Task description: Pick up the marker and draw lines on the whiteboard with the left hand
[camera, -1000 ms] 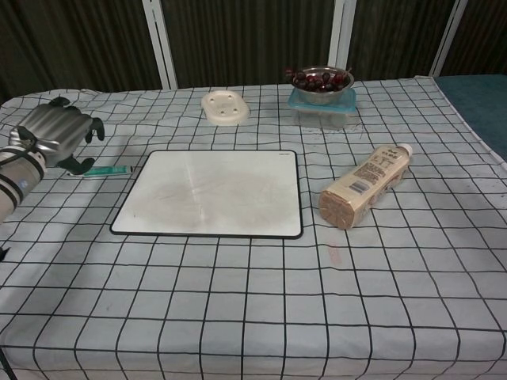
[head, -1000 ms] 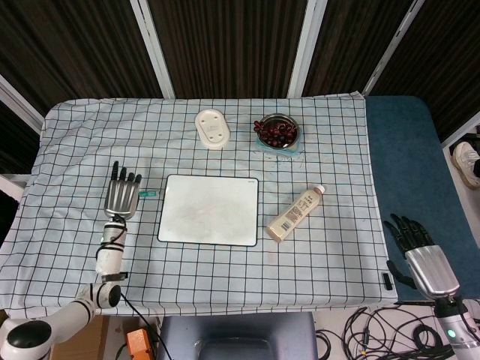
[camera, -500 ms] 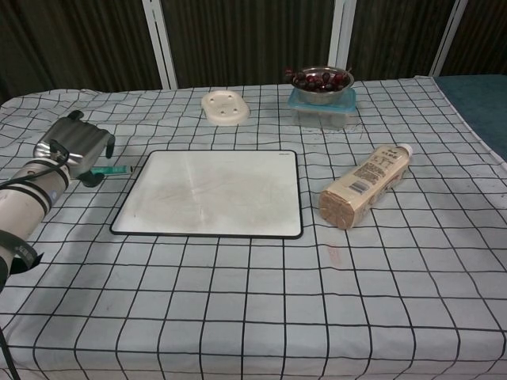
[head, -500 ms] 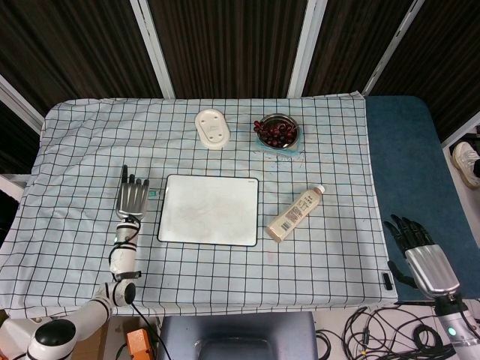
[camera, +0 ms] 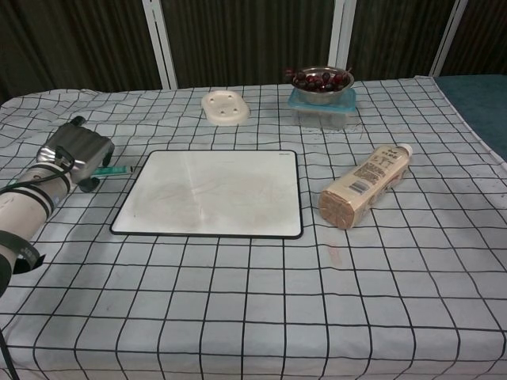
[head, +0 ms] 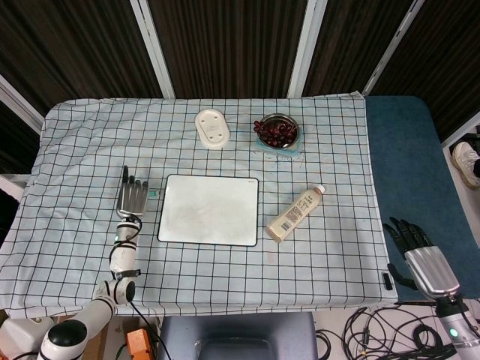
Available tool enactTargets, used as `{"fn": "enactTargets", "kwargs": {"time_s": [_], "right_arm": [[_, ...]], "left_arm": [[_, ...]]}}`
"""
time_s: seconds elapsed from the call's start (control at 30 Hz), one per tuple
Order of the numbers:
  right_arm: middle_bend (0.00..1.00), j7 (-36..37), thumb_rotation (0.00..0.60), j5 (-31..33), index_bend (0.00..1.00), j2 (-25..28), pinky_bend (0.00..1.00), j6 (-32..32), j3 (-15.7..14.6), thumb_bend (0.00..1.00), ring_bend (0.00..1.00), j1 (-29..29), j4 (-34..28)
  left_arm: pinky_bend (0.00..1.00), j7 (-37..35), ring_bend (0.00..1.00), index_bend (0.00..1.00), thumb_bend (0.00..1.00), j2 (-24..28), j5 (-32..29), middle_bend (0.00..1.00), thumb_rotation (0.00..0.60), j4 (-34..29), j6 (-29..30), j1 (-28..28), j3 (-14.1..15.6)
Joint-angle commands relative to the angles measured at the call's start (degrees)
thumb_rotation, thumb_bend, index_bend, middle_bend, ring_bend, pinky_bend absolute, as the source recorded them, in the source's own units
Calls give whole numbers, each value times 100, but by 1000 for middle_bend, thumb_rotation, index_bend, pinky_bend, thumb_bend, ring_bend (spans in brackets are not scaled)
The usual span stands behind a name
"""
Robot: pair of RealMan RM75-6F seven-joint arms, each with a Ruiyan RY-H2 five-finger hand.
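Note:
The whiteboard lies flat in the middle of the checked table. A teal marker lies on the cloth just left of the board's far left corner. My left hand hovers low over the marker's left end, covering part of it. Its fingers point away from me and nothing shows in its grasp. My right hand hangs beyond the table's right front corner with its fingers apart, holding nothing.
A tan bottle lies on its side right of the board. At the back stand a cream soap dish and a metal bowl of dark fruit on a clear box.
My left hand has slid right and closer to the board, coming down over the marker's left end. The marker, board and right hand have not moved.

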Motion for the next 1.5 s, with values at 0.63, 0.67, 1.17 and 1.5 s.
{"fn": "enactTargets", "kwargs": {"time_s": [0.63, 0.67, 1.17, 1.5], "right_arm": [[0, -95, 600, 61, 0, 70, 125, -191, 17, 323, 0, -4, -113], [0, -99, 600, 61, 0, 71, 126, -199, 18, 323, 0, -3, -119], [0, -117, 600, 56, 0, 78, 126, -236, 35, 323, 0, -17, -134], [0, -92, 600, 45, 0, 85, 127, -212, 62, 323, 0, -25, -160]], "left_arm": [[58, -292, 306, 502, 370, -158, 177, 514, 600, 347, -44, -47, 24], [58, -297, 307, 506, 370, -164, 174, 518, 600, 354, -46, -50, 15], [42, -1629, 396, 743, 497, -6, 783, 728, 600, 413, 398, 73, 416], [59, -4416, 443, 767, 544, 476, 1505, 783, 600, -903, 1820, 428, 734]]}}
